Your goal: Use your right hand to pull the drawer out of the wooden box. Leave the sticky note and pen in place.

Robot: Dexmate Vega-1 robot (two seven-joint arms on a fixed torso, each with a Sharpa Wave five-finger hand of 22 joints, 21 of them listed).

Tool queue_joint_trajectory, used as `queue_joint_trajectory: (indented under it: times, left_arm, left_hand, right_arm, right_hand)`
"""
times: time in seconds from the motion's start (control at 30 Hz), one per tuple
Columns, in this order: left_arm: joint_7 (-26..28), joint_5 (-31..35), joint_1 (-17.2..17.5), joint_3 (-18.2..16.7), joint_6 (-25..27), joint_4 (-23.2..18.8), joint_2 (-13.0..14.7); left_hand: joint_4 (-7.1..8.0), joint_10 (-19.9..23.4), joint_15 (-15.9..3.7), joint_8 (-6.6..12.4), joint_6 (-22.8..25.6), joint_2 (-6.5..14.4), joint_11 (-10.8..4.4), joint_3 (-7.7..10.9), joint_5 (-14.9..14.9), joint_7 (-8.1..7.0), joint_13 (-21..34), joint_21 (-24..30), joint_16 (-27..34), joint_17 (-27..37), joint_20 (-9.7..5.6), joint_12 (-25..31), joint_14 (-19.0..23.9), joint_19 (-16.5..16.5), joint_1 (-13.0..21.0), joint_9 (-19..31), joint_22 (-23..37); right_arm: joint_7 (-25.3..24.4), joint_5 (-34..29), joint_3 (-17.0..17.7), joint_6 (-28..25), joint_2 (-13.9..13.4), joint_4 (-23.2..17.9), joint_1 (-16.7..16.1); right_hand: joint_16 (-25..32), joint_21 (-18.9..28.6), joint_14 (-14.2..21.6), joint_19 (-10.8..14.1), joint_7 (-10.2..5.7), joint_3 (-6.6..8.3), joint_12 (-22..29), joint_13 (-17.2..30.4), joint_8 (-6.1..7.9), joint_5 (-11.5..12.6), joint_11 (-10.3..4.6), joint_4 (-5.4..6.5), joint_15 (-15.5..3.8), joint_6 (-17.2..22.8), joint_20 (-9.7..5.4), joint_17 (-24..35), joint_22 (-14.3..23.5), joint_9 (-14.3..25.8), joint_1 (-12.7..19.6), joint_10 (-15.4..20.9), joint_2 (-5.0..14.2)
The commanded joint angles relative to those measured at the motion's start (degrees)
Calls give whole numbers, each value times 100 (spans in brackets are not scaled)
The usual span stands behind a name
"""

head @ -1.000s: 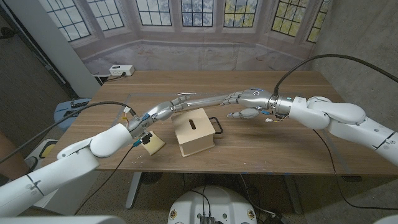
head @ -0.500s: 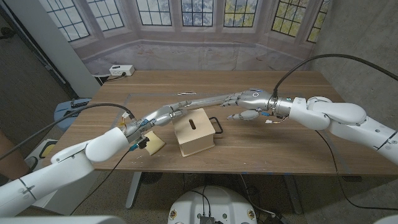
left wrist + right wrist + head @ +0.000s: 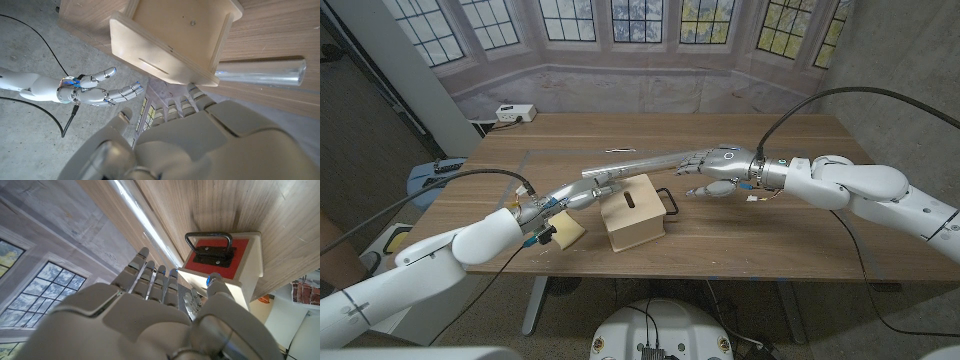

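Drawer red-faced, black-handled, closed.

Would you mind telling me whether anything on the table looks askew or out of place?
Only one thing: the wooden box sits turned at an angle to the table's edge, its black handle facing the right hand. Its drawer looks shut. Nothing looks spilled or damaged.

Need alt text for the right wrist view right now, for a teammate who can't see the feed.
Seen over the back of the right hand, whose fingers are spread and hold nothing, the wooden box sits on the wooden table a short way ahead. Its red drawer front with a black handle faces the hand, apparently untouched and not pulled out.
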Motion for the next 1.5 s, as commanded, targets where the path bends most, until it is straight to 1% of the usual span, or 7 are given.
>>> queue_joint_trajectory:
  times: [0.03, 0.33, 0.7, 0.8, 0.87, 0.97, 1.5]
  left_arm:
    - [-126, 575, 231, -381, -4, -188, 202]
    - [-295, 799, 330, -650, -30, -256, 142]
    - [-525, 1165, 508, -1005, -45, -374, 34]
    - [-568, 1283, 524, -1041, -88, -363, -20]
    - [-607, 1315, 519, -1051, -117, -349, -58]
    - [-700, 1358, 525, -1083, -102, -361, -86]
    - [-984, 1457, 358, -1081, -223, -306, -209]
  left_hand:
    - [57, -14, -65, 12, -16, 8, -9, 0, 22, -44, 23, -12, 6, 16, -9, 2, -17, -25, -83, 10, 31]
    - [101, 7, -109, 25, -11, -2, -32, -27, 28, -68, 23, -18, 14, 17, -31, 12, -3, -47, -139, 10, 31]
    - [169, 90, -151, 50, 39, -18, -43, -79, 37, -137, 21, -25, 25, 19, -52, 43, 21, -84, -241, 11, 32]
    - [190, 116, -184, 56, 54, -20, -64, -96, 40, -152, 21, -24, 33, 20, -54, 51, 40, -87, -276, 11, 33]
    - [196, 122, -184, 56, 54, -21, -76, -102, 41, -157, 21, -23, 33, 21, -52, 52, 40, -87, -288, 11, 33]
    - [208, 124, -192, 52, 45, -23, -91, -114, 44, -174, 20, -23, 33, 22, -63, 51, 42, -92, -313, 12, 33]
    - [240, 139, -203, 40, 8, -19, -109, -152, 57, -215, 20, -17, 34, 21, -82, 51, 54, -92, -401, 12, 34]
  right_arm:
    - [36, -310, -1, -288, -43, -189, -108]
    - [-22, -689, -10, -408, -170, -359, -155]
    - [168, -1134, -87, -628, -213, -558, -132]
    - [211, -1365, -147, -625, -247, -601, -93]
    - [209, -1406, -180, -560, -266, -597, -58]
    - [235, -1461, -214, -497, -293, -625, -33]
    - [271, -1752, -449, 263, -350, -569, 330]
  right_hand:
    - [-25, -19, -47, -85, -14, -14, -10, 23, -27, 29, -44, 21, -362, -43, -15, 23, 13, 35, -66, -28, -31]
    - [-53, -31, -100, -162, -35, -24, -25, 22, -44, 33, -61, 31, -357, -99, -28, 20, 13, 35, -104, -80, -49]
    - [-95, -52, -212, -299, -65, -55, -43, 21, -69, 35, -84, 62, -343, -199, -16, 24, 13, 34, -191, -165, -79]
    - [-102, -53, -242, -341, -103, -64, -40, 20, -65, 37, -142, 76, -340, -208, -16, 27, 13, 34, -223, -172, -83]
    - [-109, -47, -261, -358, -135, -63, -44, 18, -64, 42, -217, 77, -345, -217, -18, 23, 13, 33, -235, -191, -85]
    - [-115, -40, -282, -370, -160, -61, -64, 17, -69, 46, -248, 79, -362, -245, -28, 22, 13, 32, -247, -255, -83]
    - [-154, -27, -415, -439, -182, -49, -94, 11, -90, 61, -266, 62, -427, -390, -40, 3, 14, 29, -265, -431, -92]
